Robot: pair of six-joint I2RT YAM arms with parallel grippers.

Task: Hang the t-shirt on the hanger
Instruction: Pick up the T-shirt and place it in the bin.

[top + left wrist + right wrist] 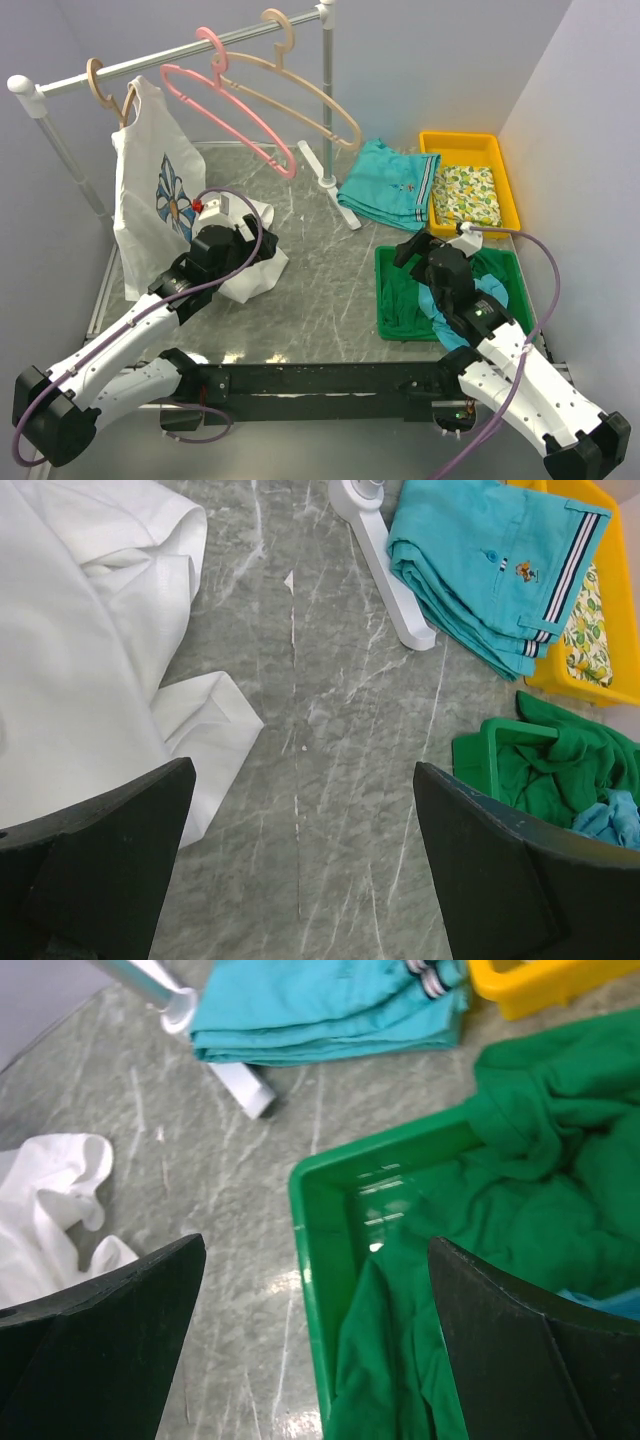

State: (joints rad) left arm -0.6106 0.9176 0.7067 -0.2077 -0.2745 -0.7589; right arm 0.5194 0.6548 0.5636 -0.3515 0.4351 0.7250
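At four o'clock the t-shirt point(433, 303) is left ungrasped, the hanger point(212, 110) bare, with left claw point(305, 770) and right claw point(318, 1245) spread wide.

walls point(420, 60): pale lilac | tabletop point(320, 290): grey marbled | clothes rack point(325, 45): white, rear

This is a robot lab test cell. 2 arms, the left arm point(115, 355) and the right arm point(525, 375), are bolted to a black base bar point(320, 378) at the near edge of a marble-patterned table point(320, 290). Bare pale walls point(450, 60) box it in. A clothes rail point(180, 50) with a pink hanger point(225, 105) stands along the far edge. A yellow bin point(455, 137) and a green bin point(381, 275) line the right edge.
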